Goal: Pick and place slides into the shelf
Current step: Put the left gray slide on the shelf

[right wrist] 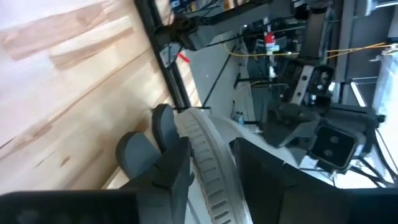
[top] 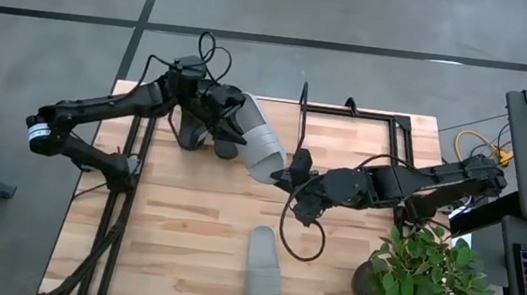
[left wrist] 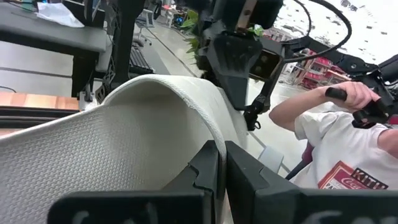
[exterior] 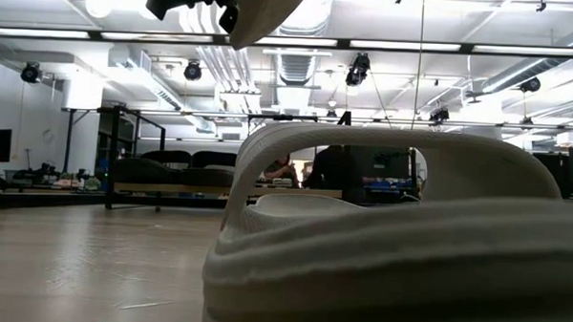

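Observation:
My two grippers hold a light grey slide [top: 261,147] in the air over the far middle of the table. The left gripper [top: 236,124] is shut on its left side and the right gripper [top: 287,176] has closed on its near end. In the low view this slide [exterior: 263,12] shows at the top edge, beside the left gripper [exterior: 187,0]. A second grey slide [top: 264,268] lies flat on its sole near the front edge. Two black slides [top: 192,137] stand below the left gripper. The black wire shelf [top: 353,113] runs along the far edge. My left gripper pinches a thin edge of the grey slide [left wrist: 219,149] between its two fingers [left wrist: 255,180], which come level from the table's left. The slide's textured face spreads out beyond them, clear of the table. Which part of the slide that edge belongs to, I cannot tell. My right gripper has the ribbed side of the slide's sole [right wrist: 208,162] between its two fingers [right wrist: 174,171], one on each face, at the end nearest the table's front. The fingers come from the table's right, slanting slightly down. The slide is clear of the table.
A potted plant [top: 429,279] stands at the front right corner. A black frame [top: 130,166] runs along the table's left side. A person in a white shirt [left wrist: 336,143] sits beyond the table. Bare wood [top: 183,228] lies around the grey slide near the front.

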Robot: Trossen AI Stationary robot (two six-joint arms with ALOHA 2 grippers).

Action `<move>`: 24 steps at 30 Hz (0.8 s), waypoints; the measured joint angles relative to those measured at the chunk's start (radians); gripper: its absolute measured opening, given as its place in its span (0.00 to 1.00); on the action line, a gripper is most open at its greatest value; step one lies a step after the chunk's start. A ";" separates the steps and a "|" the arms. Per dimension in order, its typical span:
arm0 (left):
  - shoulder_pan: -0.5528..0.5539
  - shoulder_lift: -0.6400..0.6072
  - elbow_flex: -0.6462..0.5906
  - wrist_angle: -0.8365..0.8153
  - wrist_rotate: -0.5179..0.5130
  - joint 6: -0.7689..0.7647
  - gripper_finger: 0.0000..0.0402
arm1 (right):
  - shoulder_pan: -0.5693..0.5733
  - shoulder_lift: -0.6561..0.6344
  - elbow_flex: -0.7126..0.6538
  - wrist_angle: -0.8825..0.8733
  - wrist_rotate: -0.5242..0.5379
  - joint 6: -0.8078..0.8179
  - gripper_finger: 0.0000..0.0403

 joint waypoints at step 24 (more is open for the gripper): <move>0.002 -0.005 0.003 0.007 -0.006 0.049 0.00 | -0.021 0.034 -0.008 0.020 0.071 0.058 0.04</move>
